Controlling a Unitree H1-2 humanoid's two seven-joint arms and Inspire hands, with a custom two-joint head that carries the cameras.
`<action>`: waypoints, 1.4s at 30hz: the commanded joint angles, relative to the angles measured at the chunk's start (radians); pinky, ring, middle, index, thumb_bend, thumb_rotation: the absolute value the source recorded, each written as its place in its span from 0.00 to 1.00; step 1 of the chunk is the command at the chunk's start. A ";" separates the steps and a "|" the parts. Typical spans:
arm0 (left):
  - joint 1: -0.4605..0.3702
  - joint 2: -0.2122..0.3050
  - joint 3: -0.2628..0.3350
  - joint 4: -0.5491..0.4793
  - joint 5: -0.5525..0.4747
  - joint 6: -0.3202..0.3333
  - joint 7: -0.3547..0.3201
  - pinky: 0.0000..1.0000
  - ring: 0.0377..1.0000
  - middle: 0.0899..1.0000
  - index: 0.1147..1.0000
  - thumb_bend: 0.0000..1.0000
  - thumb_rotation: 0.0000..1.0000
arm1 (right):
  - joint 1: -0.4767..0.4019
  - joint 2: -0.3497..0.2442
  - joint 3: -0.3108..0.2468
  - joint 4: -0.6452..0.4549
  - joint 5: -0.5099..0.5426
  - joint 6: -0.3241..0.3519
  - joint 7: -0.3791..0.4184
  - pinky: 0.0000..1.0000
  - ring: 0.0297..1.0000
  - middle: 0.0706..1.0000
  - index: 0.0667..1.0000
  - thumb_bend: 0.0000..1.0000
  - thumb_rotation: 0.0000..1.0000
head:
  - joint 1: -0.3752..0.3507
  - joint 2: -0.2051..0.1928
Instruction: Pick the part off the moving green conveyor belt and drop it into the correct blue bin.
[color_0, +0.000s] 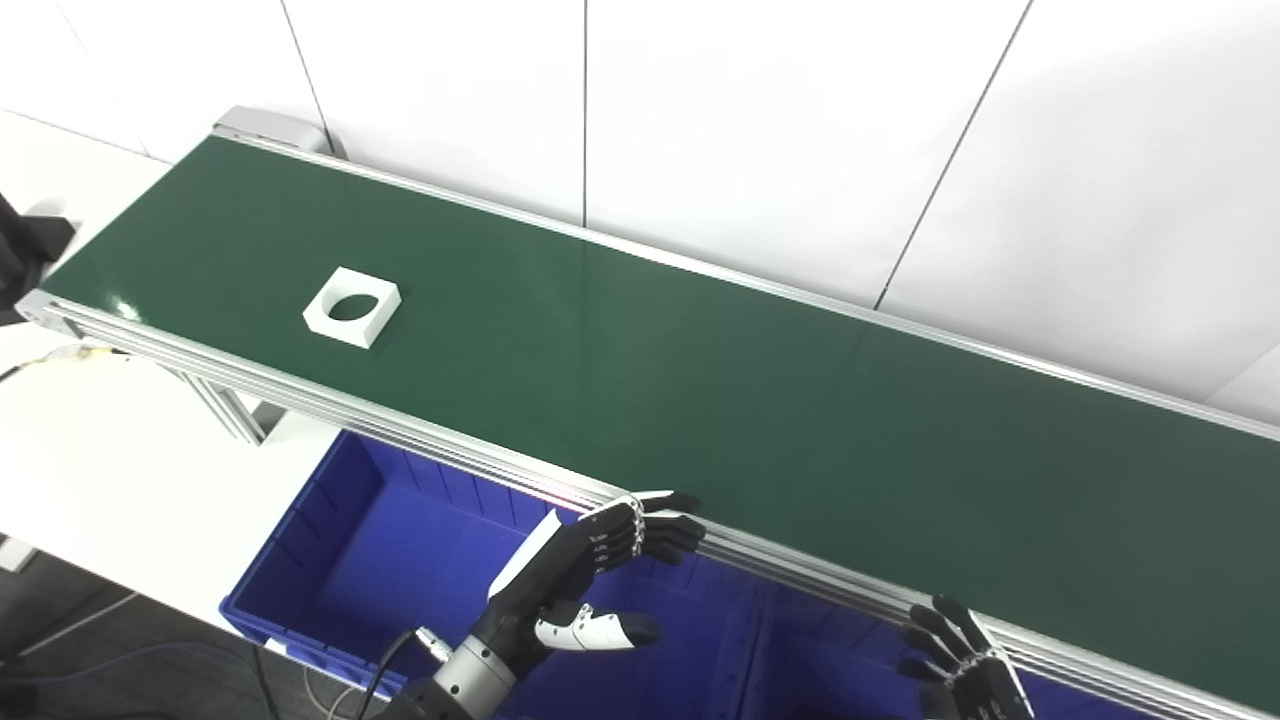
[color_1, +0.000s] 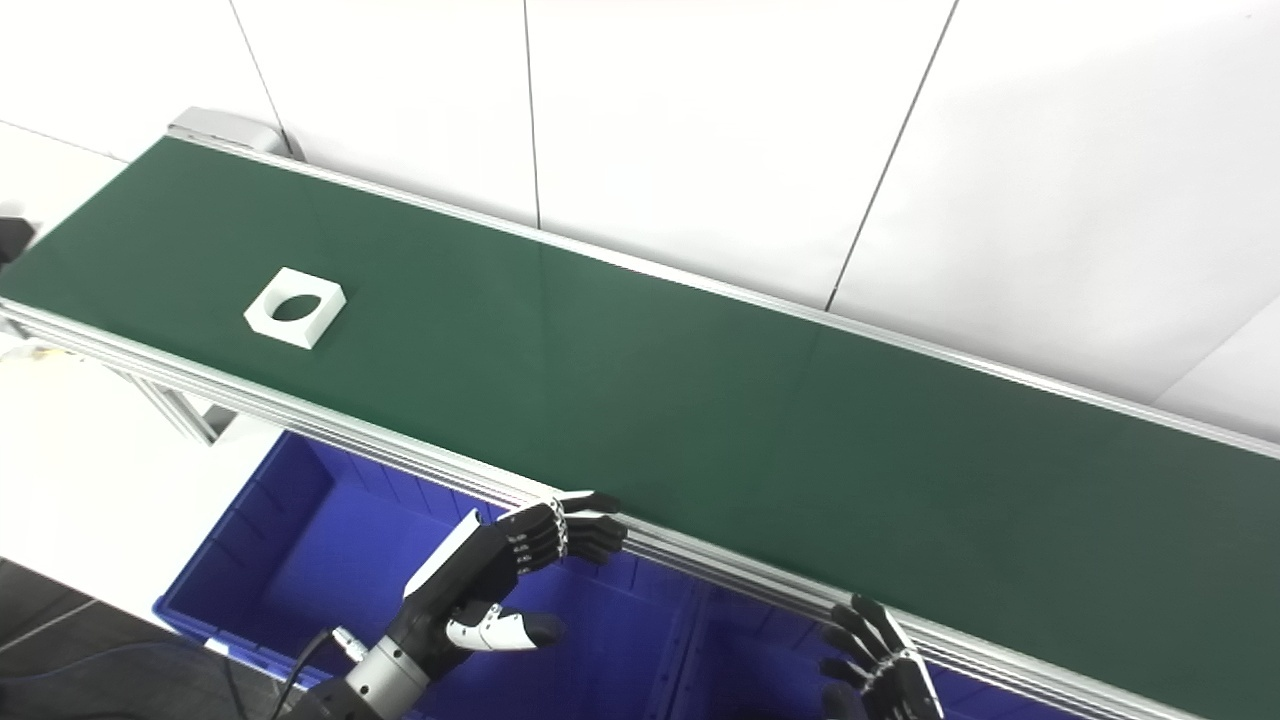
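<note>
A white square part with a round hole (color_0: 352, 306) lies flat on the green conveyor belt (color_0: 700, 380), toward its left end. My left hand (color_0: 590, 565) hovers over a blue bin (color_0: 330, 560), below the belt's near rail, fingers spread and empty. It is far to the right of the part. My right hand (color_0: 965, 665) shows at the bottom edge, below the rail, with its fingers apart and nothing in it. In the right eye view the part (color_1: 295, 307) sits nearer the left edge.
The belt's aluminium near rail (color_0: 420, 435) runs diagonally between my hands and the belt. A second blue bin (color_0: 830, 670) sits to the right of the first. A white tabletop (color_0: 110, 450) lies at the left. White wall panels stand behind the belt.
</note>
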 joint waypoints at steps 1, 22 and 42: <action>-0.008 0.007 0.006 -0.041 -0.008 -0.037 0.000 0.70 0.71 0.71 0.77 0.92 0.54 | -0.008 0.002 -0.003 -0.013 0.007 -0.060 0.014 0.63 0.73 0.76 0.81 0.54 0.68 | 0.003 0.002; -0.079 0.158 0.127 -0.317 -0.027 0.135 -0.008 0.75 0.75 0.75 0.80 0.89 0.58 | -0.014 0.003 -0.007 -0.011 0.026 -0.059 0.024 0.64 0.73 0.76 0.81 0.53 0.66 | 0.012 0.016; -0.290 0.384 0.296 -0.327 0.003 0.342 -0.035 0.76 0.78 0.79 0.80 0.90 0.47 | -0.030 0.008 -0.026 -0.003 0.030 -0.059 0.039 0.63 0.73 0.76 0.80 0.51 0.65 | 0.016 0.037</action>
